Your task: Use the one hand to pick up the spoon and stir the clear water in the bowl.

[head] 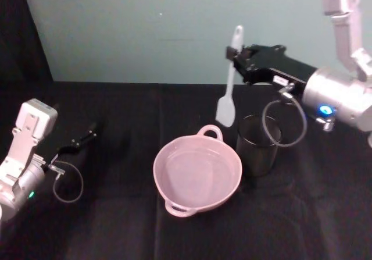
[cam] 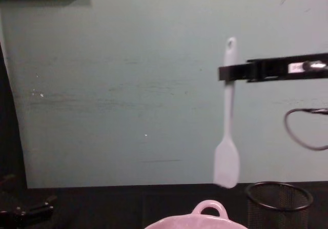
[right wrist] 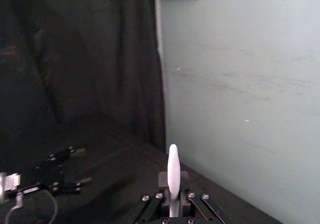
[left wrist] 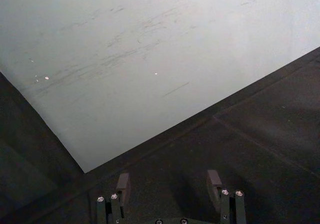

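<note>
Right gripper (head: pixel 235 55) raised far right, pinching spoon (head: pixel 228 88) handle; spoon head-down above bowl (head: pixel 164 197) far rim, left of mesh cup (head: pixel 257 146); left gripper (head: pixel 87 136) low left, fingers spread.

Black table (head: pixel 116 225): pink bowl (head: pixel 174 156), mesh cup (head: pixel 256 150) beside.

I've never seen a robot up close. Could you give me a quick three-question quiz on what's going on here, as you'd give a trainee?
1. True or false: the spoon is lying in the bowl.
2. Which claw holds the spoon? A) the left claw B) the right claw
3. Fill in: the spoon hangs with its head pointing ___.

Key:
1. False. It is held up in the air, clear of the bowl.
2. B. The left claw rests open, low at the far left.
3. Down.
</note>
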